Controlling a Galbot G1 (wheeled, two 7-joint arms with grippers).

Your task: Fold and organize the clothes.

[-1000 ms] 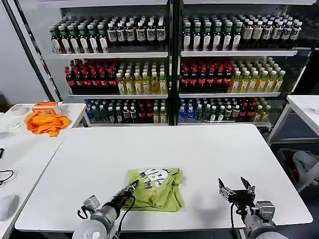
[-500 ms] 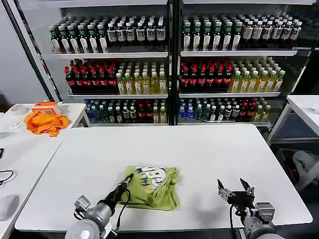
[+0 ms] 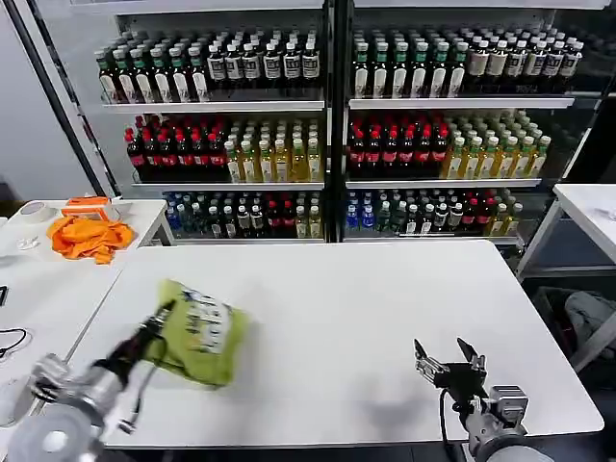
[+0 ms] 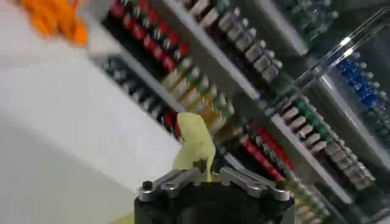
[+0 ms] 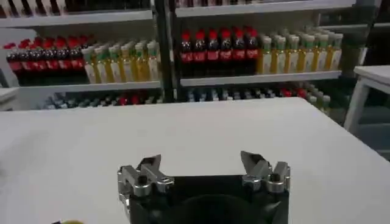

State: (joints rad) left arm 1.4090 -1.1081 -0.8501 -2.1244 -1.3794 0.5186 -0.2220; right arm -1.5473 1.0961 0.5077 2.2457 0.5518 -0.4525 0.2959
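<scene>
1. Head view: left gripper clenched on the edge of the yellow-green T-shirt, bundled with its print showing, over the left part of the white table. Right gripper at the near right edge, fingers spread, holding nothing. Orange cloth on the side table
2. Left wrist view: fingers pinched on a fold of T-shirt; bottle shelves behind
3. Right wrist view: right gripper released above bare table
</scene>
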